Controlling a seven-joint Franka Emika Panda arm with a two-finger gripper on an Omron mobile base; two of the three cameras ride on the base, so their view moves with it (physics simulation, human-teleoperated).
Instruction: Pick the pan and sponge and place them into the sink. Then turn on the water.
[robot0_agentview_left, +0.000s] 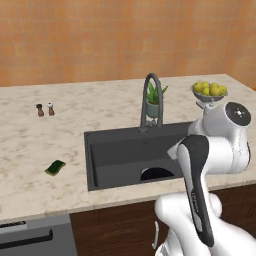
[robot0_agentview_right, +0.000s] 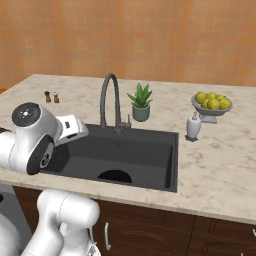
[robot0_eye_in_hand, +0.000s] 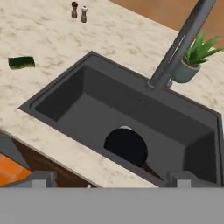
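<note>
The black pan (robot0_eye_in_hand: 126, 146) lies on the floor of the dark grey sink (robot0_eye_in_hand: 131, 105), by the front wall, its handle pointing toward the lower right of the hand view. From the base views the pan (robot0_agentview_left: 156, 173) (robot0_agentview_right: 114, 176) shows partly behind the sink's front rim. The green sponge (robot0_agentview_left: 55, 167) (robot0_eye_in_hand: 21, 62) rests on the counter left of the sink (robot0_agentview_left: 90, 150). My gripper (robot0_eye_in_hand: 114, 180) hovers above the sink's front edge, open and holding nothing. No water is in view at the spout of the faucet (robot0_agentview_left: 150, 100) (robot0_eye_in_hand: 183, 39).
Two small shakers (robot0_agentview_left: 45, 110) (robot0_eye_in_hand: 78, 12) stand at the far left of the counter. A potted plant (robot0_agentview_right: 141, 102) sits behind the faucet (robot0_agentview_right: 110, 100). A soap dispenser (robot0_agentview_right: 193, 126) and a bowl of lemons (robot0_agentview_right: 212, 102) are right of the sink (robot0_agentview_right: 150, 150).
</note>
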